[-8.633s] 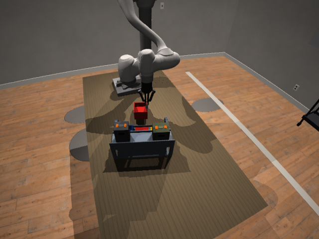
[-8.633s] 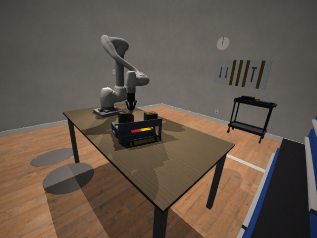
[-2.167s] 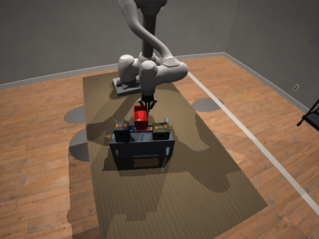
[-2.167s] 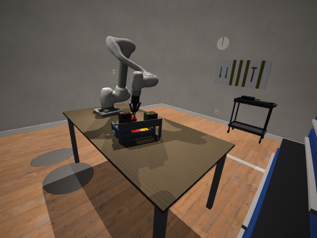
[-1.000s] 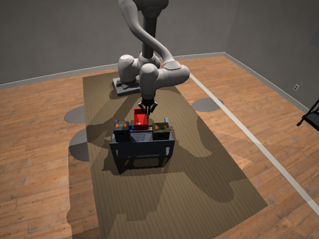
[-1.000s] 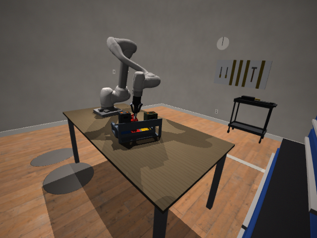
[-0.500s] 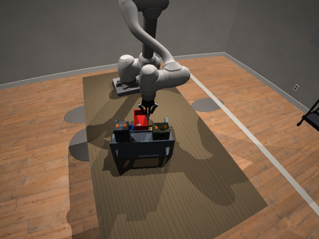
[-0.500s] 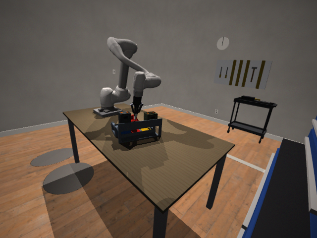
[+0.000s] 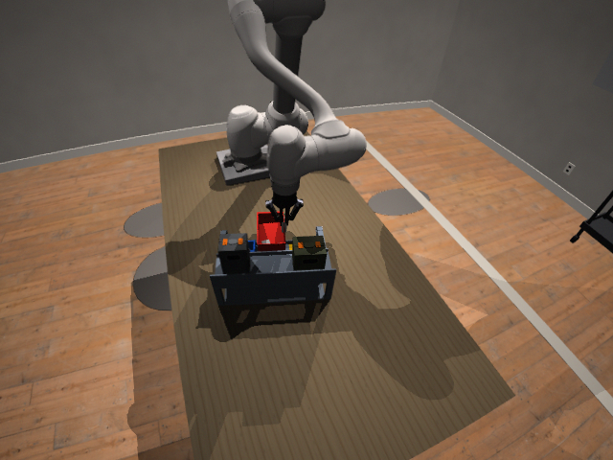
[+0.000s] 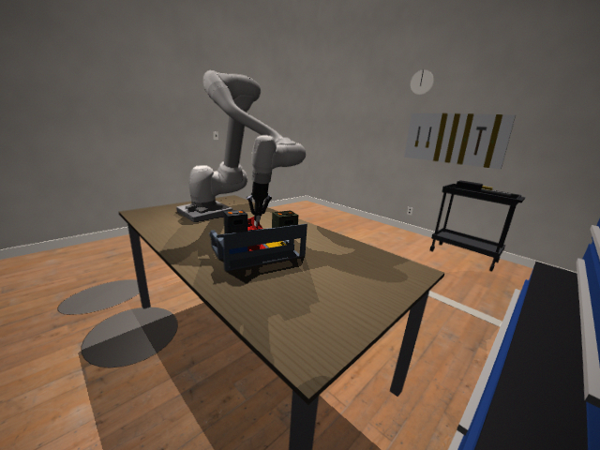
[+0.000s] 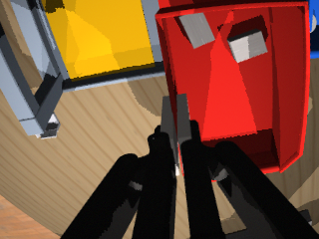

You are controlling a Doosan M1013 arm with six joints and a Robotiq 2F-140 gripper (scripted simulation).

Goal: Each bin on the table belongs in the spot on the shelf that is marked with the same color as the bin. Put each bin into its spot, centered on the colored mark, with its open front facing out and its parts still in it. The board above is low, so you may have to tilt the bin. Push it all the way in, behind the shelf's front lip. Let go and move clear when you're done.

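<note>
Wall clock (image 10: 422, 82), round, hung above tool panel (image 10: 494, 141); black cart (image 10: 513, 198) (image 9: 601, 234) stood near wall.

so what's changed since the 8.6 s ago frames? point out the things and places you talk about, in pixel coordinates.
The red bin (image 9: 270, 232) (image 10: 251, 225) (image 11: 231, 100) has moved toward the shelf (image 9: 272, 286) (image 10: 263, 237) (image 11: 12, 75), carried by the end effector (image 9: 284, 227) (image 10: 257, 222) (image 11: 176, 110); nothing let go. Shelf, grey box (image 9: 234, 262) (image 10: 237, 227) and green box (image 9: 309, 261) (image 10: 284, 220) stayed put.
</note>
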